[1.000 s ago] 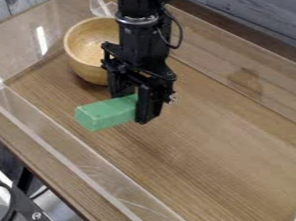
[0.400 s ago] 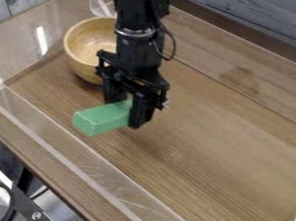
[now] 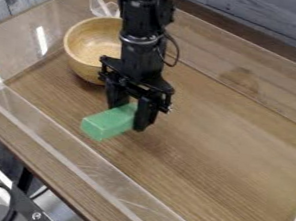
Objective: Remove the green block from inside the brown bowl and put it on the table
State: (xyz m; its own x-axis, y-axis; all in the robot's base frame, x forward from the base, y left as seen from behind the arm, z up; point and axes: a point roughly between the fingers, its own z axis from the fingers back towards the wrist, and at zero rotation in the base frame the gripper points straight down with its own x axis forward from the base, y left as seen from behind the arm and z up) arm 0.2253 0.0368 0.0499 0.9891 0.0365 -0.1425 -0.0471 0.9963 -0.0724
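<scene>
A bright green block (image 3: 107,124) sits at the black gripper (image 3: 135,119). Behind the gripper is a tan-yellow bowl (image 3: 88,47) with paler inside; beneath, brown wood-grain table (image 3: 227,152).

Bare table (image 3: 228,142) lies right; the brown bowl (image 3: 88,47) and clear walls (image 3: 51,157) crowd left.
</scene>
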